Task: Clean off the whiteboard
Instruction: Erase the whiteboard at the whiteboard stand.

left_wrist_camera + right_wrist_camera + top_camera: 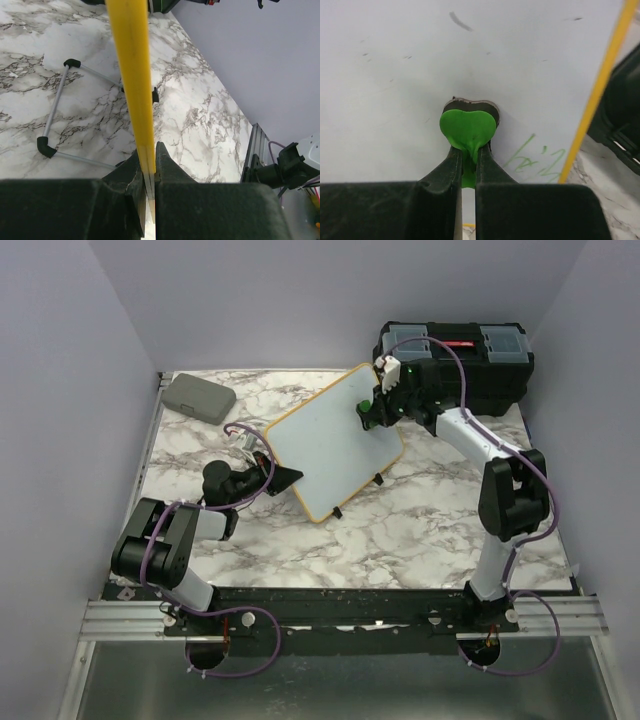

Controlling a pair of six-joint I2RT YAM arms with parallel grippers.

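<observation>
Found whiteboard [335, 440] tilted on worktop [420, 520], just left of black toolbox [455, 360]. Saw left gripper [148, 152] clamped tight on its yellow frame, at edge farthest from toolbox. Saw right gripper [468, 150] pinching green eraser [467, 127], pressed against board face on toolbox side. Noted green scrawl [535, 160] beside eraser.

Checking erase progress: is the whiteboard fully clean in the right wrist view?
No, faint green handwriting shows on the whiteboard beside its yellow frame, right of the green eraser.
</observation>
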